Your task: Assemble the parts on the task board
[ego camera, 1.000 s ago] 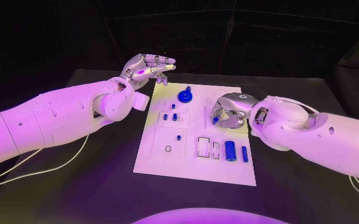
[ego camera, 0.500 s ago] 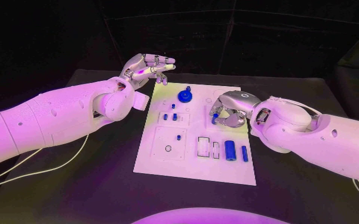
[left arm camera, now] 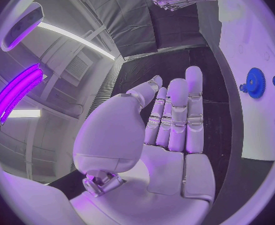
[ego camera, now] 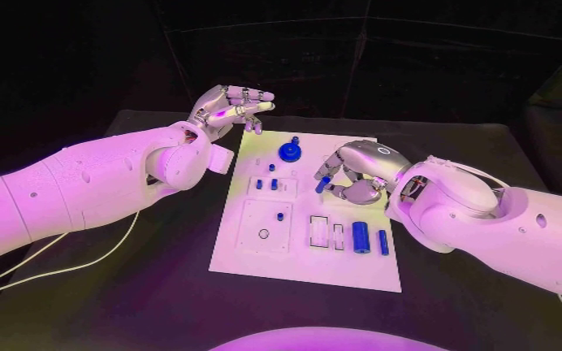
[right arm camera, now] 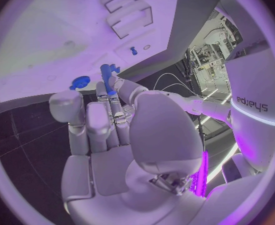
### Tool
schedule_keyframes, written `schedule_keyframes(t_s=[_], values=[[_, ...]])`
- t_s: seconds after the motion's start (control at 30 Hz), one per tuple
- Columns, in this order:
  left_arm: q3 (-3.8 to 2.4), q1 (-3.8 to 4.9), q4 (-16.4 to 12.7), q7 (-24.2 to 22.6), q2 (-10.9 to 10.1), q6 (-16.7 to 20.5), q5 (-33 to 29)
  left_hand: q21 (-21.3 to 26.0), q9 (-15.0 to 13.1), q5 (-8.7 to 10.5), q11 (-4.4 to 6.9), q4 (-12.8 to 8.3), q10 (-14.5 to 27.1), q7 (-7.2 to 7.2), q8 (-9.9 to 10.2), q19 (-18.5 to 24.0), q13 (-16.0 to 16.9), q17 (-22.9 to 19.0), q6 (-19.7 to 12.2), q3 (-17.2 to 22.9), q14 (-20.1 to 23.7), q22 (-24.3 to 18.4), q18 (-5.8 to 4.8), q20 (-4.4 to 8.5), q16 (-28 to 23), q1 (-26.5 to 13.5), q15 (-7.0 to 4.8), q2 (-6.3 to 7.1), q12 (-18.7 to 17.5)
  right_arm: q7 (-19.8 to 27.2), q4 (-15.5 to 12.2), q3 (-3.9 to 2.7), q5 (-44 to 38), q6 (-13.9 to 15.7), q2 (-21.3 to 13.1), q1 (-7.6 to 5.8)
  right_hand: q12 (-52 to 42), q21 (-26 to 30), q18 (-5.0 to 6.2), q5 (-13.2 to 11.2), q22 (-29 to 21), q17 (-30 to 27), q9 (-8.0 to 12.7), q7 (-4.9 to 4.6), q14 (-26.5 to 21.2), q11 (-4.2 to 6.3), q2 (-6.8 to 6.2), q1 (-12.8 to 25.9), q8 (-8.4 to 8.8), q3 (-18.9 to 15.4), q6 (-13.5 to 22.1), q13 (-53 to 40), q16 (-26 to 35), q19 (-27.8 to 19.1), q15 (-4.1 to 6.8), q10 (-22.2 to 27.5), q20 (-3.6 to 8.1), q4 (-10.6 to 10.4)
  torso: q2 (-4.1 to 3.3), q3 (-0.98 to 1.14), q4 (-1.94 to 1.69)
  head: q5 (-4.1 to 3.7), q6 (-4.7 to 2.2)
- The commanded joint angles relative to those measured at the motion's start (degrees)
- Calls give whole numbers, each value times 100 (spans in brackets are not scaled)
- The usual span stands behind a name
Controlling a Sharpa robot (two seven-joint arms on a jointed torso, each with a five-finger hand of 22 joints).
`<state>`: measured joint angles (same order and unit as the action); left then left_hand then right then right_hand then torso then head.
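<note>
Black table (ego camera: 469, 302), white task board (ego camera: 307, 266) lying flat at its middle, white cable (ego camera: 71, 263) near the left arm

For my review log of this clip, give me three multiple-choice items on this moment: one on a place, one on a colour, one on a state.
1. Where does the gear sit on the task board?
A. near its far end
B. near its near end
C. off the board, on the table

2. What colour is the part in the right hand?
A. red
B. blue
C. yellow

3. What is the left hand doing?
A. pressing on the board
B. gripping the gear
C. raised off the board's far left corner, holding nothing visible

Answers:
1. A, the head view shows the gear by the board's far edge.
2. B, the right wrist view shows a blue peg at that hand's fingertips.
3. C, the left wrist view shows the palm bare.
</note>
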<state>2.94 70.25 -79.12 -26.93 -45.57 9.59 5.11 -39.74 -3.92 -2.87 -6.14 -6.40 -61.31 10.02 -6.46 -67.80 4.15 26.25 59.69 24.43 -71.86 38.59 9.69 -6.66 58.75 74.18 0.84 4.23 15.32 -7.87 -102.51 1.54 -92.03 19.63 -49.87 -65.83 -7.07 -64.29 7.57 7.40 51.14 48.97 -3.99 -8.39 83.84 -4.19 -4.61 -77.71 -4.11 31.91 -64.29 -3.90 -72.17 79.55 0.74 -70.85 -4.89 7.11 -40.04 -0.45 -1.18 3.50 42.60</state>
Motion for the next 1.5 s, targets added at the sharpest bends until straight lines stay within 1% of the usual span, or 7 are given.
schedule_keyframes(t_s=[0.03,0.23,0.43,0.57,0.67,0.97,1.5], values=[[-4,7,0,-19,14,-58,-17,27,-1,7,7,-5,29,22,-26,24,-3,-5,-3,-32,34,-6,74,-2,-3,-56,17,-15,19,230,-31,-3,216,222,159,-8,30,-34,-21,32,0,-2,1,-3,39,21,-46,34,-4,37,-36,10,-36,17,38,-57,17,5,-6,-5,-7,24,8],[-4,7,1,-23,33,-61,-17,27,-1,7,7,-5,29,22,-26,24,-3,-5,-3,-32,34,-6,74,-2,-3,-56,17,-15,19,367,137,3,241,90,622,31,33,-34,-20,38,-1,-4,1,-4,38,20,-51,42,-3,40,-37,10,-36,16,37,-58,17,3,-7,-8,-11,47,20],[-5,7,-6,-26,49,-64,-17,27,-1,7,7,-5,29,22,-26,24,-3,-5,-3,-32,34,-6,74,-2,-3,-56,17,-15,19,492,340,8,156,-112,1067,194,43,-28,-18,55,-12,-5,2,-7,38,18,-59,60,3,46,-33,11,-39,11,36,-53,17,-2,-20,-6,-21,102,53],[-5,8,-9,-26,50,-61,-17,27,-1,7,7,-5,29,22,-26,24,-3,-5,-3,-32,34,-6,74,-2,-3,-56,17,-15,19,515,481,11,86,-308,1263,292,56,-28,-18,68,-14,-12,3,-10,35,14,-75,88,9,42,-26,13,-39,7,34,-46,16,-11,-8,-10,1,146,80],[-5,8,-13,-29,53,-63,-17,27,-1,7,7,-5,29,22,-26,24,-3,-5,-3,-32,34,-6,74,-2,-3,-56,17,-15,19,504,595,13,4,-499,1398,384,65,-25,-17,76,-21,-21,4,-11,33,12,-96,112,13,31,-23,13,-37,2,32,-43,14,-16,-11,-8,-6,165,104],[-5,8,-9,-32,67,-65,-17,27,-1,7,7,-5,29,22,-26,24,-3,-5,-3,-32,34,-6,74,-2,-3,-56,17,-15,19,445,818,18,-200,-733,1641,510,68,-26,-17,79,-19,-24,4,-11,32,12,-102,121,14,26,-22,12,-37,2,32,-43,14,-18,-6,0,-1,224,144],[-5,8,-4,-30,69,-69,-17,32,-2,7,7,-6,34,22,-33,20,-2,-11,-5,-44,35,-9,75,-4,2,-47,17,-33,32,326,929,22,-369,-1010,1753,578,71,-23,-16,80,-24,-35,4,-12,30,12,-105,129,15,23,-21,13,-33,-1,31,-42,13,-21,-9,0,3,257,195]])
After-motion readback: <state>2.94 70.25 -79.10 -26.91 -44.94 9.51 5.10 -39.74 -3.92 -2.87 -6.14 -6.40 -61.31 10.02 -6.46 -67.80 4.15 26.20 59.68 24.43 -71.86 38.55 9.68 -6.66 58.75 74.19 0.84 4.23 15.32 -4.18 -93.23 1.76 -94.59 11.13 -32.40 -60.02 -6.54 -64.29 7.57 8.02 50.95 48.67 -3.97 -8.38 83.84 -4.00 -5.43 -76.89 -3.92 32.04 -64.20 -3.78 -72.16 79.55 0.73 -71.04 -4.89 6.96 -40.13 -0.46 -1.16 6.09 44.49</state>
